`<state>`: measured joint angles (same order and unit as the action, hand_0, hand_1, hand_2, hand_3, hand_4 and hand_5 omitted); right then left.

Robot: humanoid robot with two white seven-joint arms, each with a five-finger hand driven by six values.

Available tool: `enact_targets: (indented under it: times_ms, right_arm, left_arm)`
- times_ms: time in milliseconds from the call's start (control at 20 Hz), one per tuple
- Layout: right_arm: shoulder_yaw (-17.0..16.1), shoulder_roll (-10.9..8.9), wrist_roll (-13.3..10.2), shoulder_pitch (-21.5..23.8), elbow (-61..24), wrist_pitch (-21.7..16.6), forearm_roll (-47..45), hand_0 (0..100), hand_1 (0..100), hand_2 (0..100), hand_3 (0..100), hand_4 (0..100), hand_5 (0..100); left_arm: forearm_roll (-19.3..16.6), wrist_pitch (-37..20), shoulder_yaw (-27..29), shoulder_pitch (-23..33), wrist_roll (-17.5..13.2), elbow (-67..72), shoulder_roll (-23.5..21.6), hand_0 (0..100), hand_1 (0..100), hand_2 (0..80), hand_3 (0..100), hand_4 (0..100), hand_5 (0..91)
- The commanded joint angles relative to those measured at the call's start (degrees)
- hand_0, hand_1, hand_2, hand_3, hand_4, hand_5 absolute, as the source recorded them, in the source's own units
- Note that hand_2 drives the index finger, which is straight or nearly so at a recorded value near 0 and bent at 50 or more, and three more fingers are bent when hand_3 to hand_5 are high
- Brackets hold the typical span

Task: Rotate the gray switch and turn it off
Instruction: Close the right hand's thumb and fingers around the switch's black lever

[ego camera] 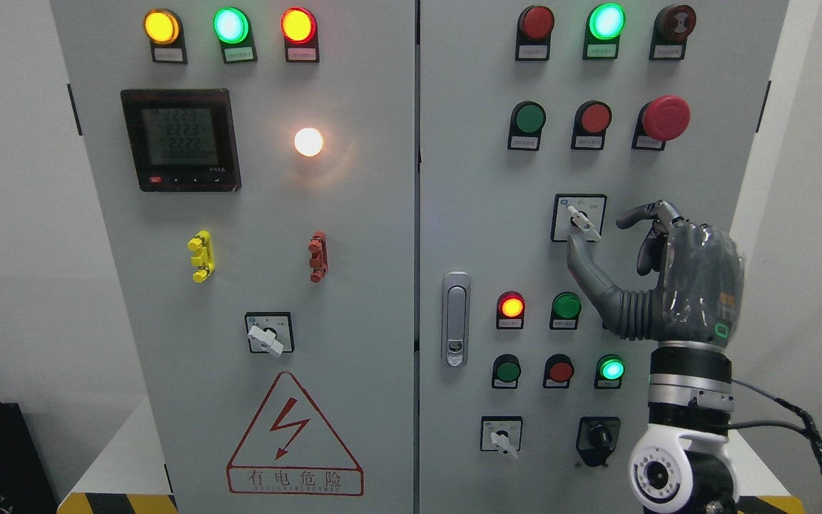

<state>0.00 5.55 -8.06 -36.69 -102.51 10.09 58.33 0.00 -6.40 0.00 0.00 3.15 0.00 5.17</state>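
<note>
A gray rotary switch sits on a white plate on the right cabinet door; its handle points down to the right. My right hand is raised just right of it, arm coming up from the lower right. The thumb reaches up under the handle and the index finger curves above its right side. The fingers are spread and hold nothing; I cannot tell whether the thumb tip touches the handle. Similar gray switches sit at lower left and lower right. The left hand is out of view.
The panel carries lit lamps, green and red push buttons, a red mushroom stop button, a black selector knob, a door latch and a digital meter. Yellow and red handles stick out on the left door.
</note>
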Motion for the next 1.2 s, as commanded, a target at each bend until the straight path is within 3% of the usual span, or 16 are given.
enact_targets:
  times_ms: [0, 1150]
  right_arm:
    - [-0.26, 0.87, 0.06, -0.39, 1.35, 0.19, 0.03, 6, 37, 56, 100, 100, 100]
    - [-0.26, 0.87, 0.68, -2.77, 3.28, 1.16, -0.05, 9, 37, 60, 100, 100, 100]
  left_arm:
    - [1.14, -0.01, 0.44, -0.53, 0.19, -1.41, -0.07, 12, 39, 0.0, 0, 0, 0.0]
    - [1.14, -0.01, 0.44, -0.53, 0.19, -1.41, 0.02, 12, 39, 0.0, 0, 0, 0.0]
